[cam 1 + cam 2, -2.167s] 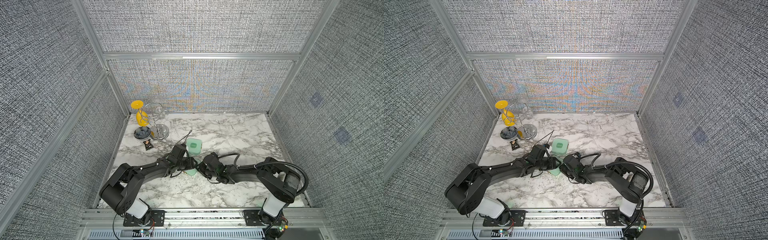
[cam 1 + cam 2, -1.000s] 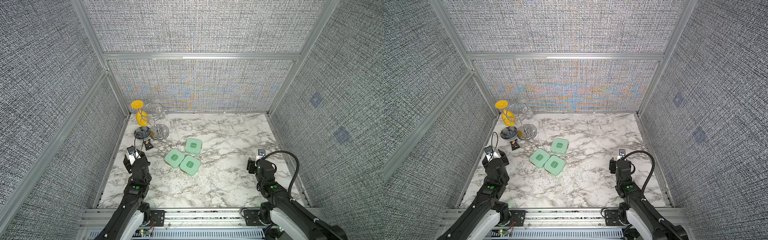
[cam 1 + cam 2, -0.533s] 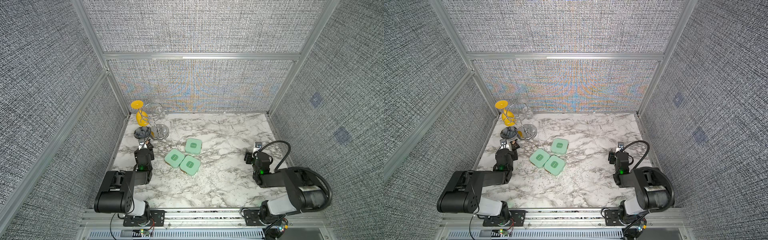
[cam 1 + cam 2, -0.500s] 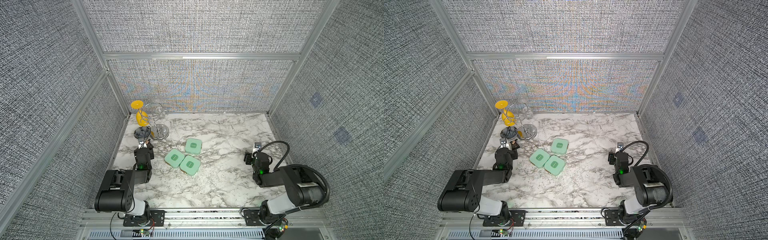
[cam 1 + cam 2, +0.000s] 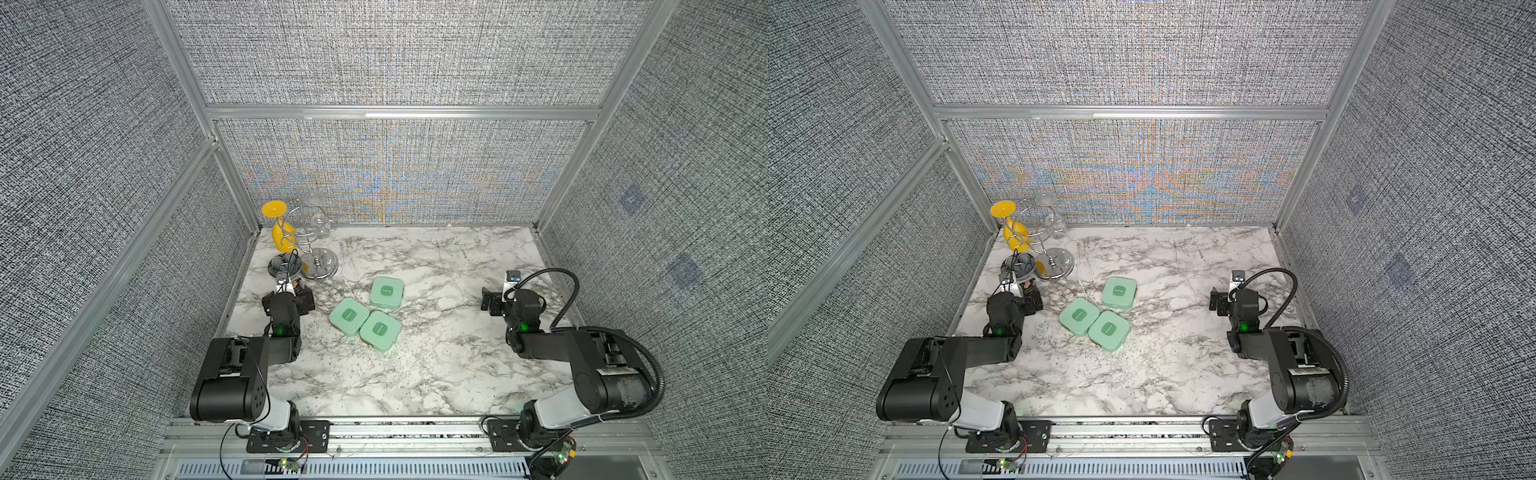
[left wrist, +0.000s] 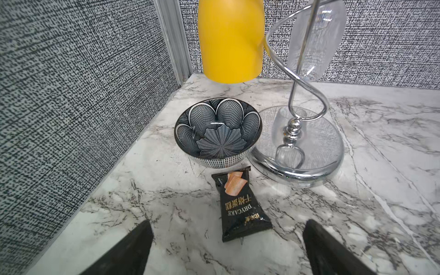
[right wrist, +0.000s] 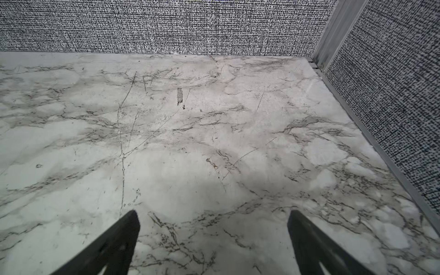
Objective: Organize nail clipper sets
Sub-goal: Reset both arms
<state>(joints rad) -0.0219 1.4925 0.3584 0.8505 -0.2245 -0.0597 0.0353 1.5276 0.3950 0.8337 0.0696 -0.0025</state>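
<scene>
Three mint-green nail clipper cases lie with lids up in a tight cluster mid-table in both top views: one at the back [image 5: 387, 293], one at the left [image 5: 349, 316], one at the front [image 5: 380, 331]. My left gripper [image 5: 287, 296] is at the table's left side, well clear of them, open and empty; in the left wrist view its open jaws [image 6: 227, 223] frame bare marble and the end of a snack packet. My right gripper [image 5: 509, 297] is at the right side, open over bare marble [image 7: 212, 213]. No case shows in either wrist view.
In the back left corner stand a dark flower-patterned bowl [image 6: 217, 133], a black snack packet [image 6: 240, 207] and a chrome spiral stand [image 6: 297, 142] holding a yellow cup [image 6: 231, 40] and a clear glass [image 6: 316, 38]. Fabric walls with metal rails [image 7: 371, 142] close the table's back and sides.
Both arms have drawn back from the cases in the middle to the table's left and right sides and folded low. Both grippers have opened wider. The three cases now lie free.
</scene>
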